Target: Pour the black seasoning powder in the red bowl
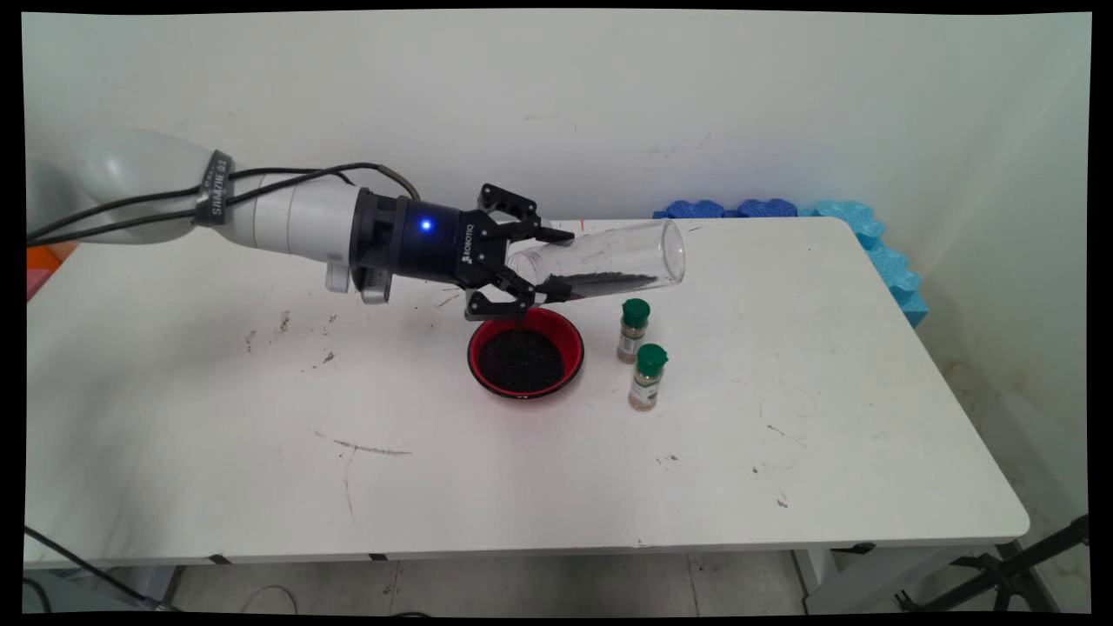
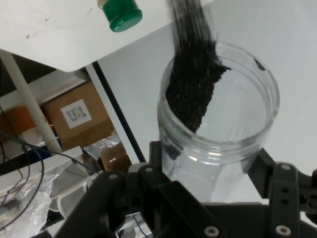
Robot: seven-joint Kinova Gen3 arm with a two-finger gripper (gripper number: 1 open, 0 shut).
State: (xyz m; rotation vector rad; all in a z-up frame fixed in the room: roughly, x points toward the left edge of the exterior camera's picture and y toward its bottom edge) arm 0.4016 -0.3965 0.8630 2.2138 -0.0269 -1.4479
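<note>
My gripper (image 1: 552, 263) is shut on a clear plastic jar (image 1: 609, 252), held on its side a little above the table with its mouth pointing left. Black grains (image 1: 600, 283) lie along the jar's lower wall. Right under the gripper stands a red bowl (image 1: 476, 343) filled with more black grains (image 1: 523, 361). Two small spice bottles with green lids (image 1: 634, 330) (image 1: 648, 376) stand just right of the bowl, below the jar's base. In the hand view the fingers (image 2: 156, 153) clasp the jar (image 2: 233, 114) near its mouth, the grains (image 2: 190, 94) streak out of it, and one green lid (image 2: 121, 14) shows.
Blue foam pieces (image 1: 756, 209) line the white table's (image 1: 783, 452) back right corner and right edge (image 1: 891, 261). Dark smudges mark the tabletop on the left (image 1: 365, 449). In the hand view a cardboard box (image 2: 74, 114) sits on the floor beyond the table.
</note>
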